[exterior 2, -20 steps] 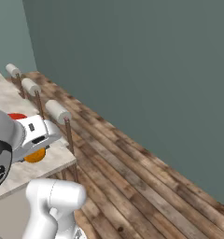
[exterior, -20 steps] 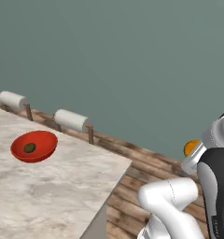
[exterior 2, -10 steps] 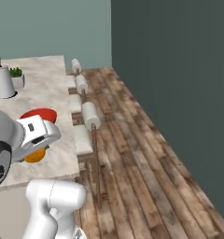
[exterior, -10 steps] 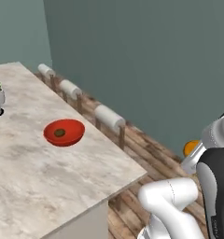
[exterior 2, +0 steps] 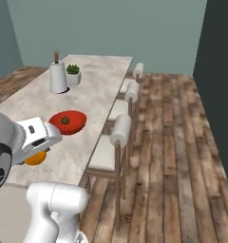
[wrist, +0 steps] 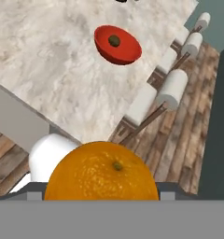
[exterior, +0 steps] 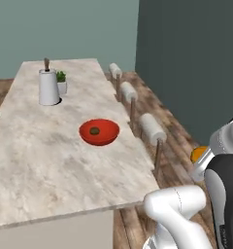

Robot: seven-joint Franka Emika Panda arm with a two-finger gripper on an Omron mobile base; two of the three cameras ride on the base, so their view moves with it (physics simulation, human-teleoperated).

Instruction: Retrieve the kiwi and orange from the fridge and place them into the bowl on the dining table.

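Note:
My gripper is shut on the orange, a bright ball that bulges large at the bottom of the hand view and peeks out beside the hand. It hangs off the near corner of the dining table, over the wooden floor. The red bowl stands on the marble top near the table's stool-side edge, ahead of the gripper, and the dark kiwi lies inside it. The hand view has the bowl and kiwi well above the orange. The fridge is out of view.
A white jug-like holder and a small potted plant stand at the table's far end. Several stools with white roll backs line the table's long side. Wooden floor stretches beyond them to dark teal walls.
The whole picture has swung as the base turned: the table now runs lengthwise away from me and its far end shows. The orange stays in the gripper, the kiwi in the bowl.

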